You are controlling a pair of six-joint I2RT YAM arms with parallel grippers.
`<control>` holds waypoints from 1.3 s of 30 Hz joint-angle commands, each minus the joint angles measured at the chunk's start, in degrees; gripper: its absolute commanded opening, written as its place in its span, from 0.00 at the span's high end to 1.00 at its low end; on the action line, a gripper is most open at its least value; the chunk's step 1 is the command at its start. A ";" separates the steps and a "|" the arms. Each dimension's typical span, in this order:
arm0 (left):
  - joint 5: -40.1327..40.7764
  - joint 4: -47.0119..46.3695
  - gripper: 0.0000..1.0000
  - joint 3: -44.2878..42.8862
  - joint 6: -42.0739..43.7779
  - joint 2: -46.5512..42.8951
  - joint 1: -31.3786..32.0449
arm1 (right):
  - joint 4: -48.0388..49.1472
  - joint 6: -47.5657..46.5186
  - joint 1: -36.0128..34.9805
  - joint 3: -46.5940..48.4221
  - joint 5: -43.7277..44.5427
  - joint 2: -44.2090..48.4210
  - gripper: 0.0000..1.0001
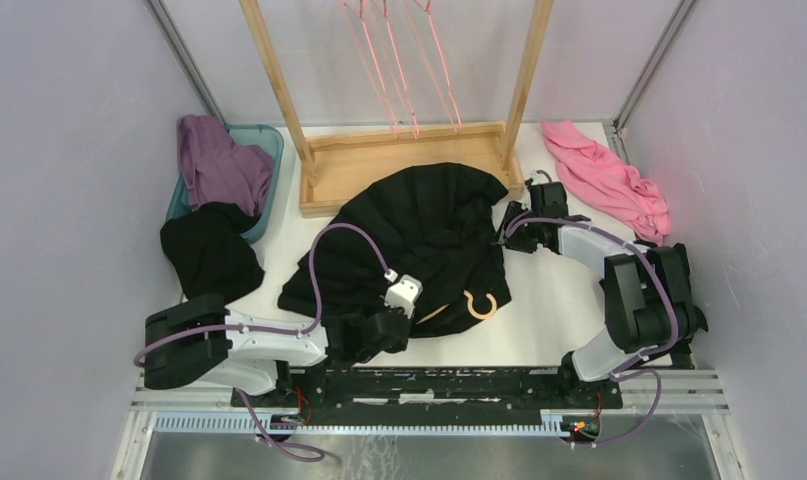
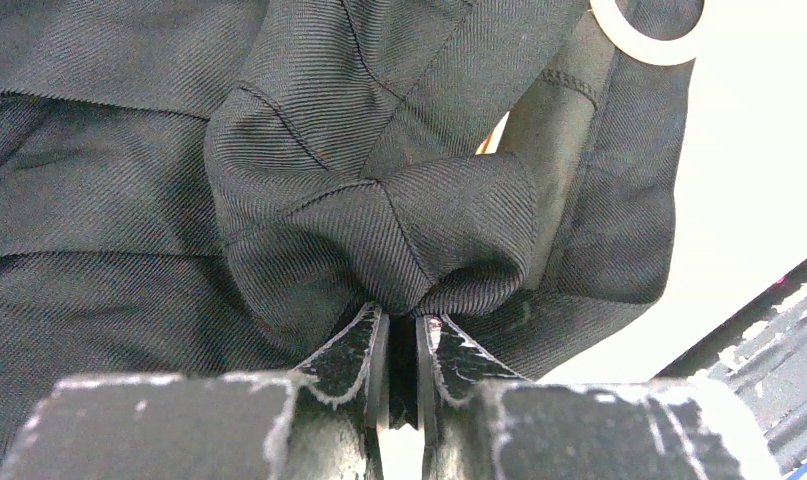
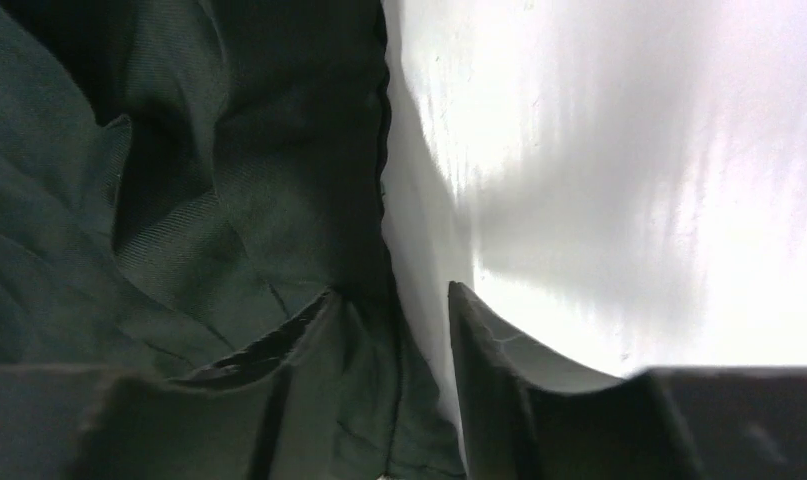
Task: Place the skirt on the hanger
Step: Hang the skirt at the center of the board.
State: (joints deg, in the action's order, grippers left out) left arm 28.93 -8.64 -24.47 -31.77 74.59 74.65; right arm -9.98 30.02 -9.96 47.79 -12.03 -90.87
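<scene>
The black pleated skirt (image 1: 429, 225) lies bunched in the middle of the white table. Most of the hanger is under its near hem; only the pale round hook (image 1: 492, 308) and a short bit of stem show. My left gripper (image 1: 377, 335) is at the skirt's near edge, shut on a fold of its fabric (image 2: 379, 190), which bulges just past the fingertips of the gripper (image 2: 404, 315). The hook (image 2: 644, 57) shows at the top right of that view. My right gripper (image 1: 506, 222) rests at the skirt's right edge. It (image 3: 390, 290) is open, with the skirt's hem (image 3: 179, 200) lying loose between the jaws.
A wooden rack with a tray base (image 1: 409, 160) stands behind the skirt, with thin pink wire hangers (image 1: 399, 60) on it. A pink garment (image 1: 609, 180) lies at the back right. A teal bin (image 1: 269, 140) with purple cloth (image 1: 219, 160) and a plain black garment (image 1: 209, 250) sit at the left.
</scene>
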 commanded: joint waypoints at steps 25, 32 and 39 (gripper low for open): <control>1.33 8.94 0.52 -16.40 7.36 8.81 3.69 | -17.67 -1.92 0.90 -11.16 -8.74 34.88 0.38; -1.37 14.39 0.04 -19.89 9.23 2.32 3.66 | -14.89 -1.78 0.83 -12.79 -11.15 32.71 0.38; 0.76 14.98 0.01 -21.61 11.80 2.90 3.19 | -13.66 -1.28 0.83 -12.97 -11.79 32.58 0.38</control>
State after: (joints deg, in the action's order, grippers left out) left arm 28.16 6.07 -43.24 -24.36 76.09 78.13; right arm -26.96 28.05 -9.23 34.74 -22.46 -58.28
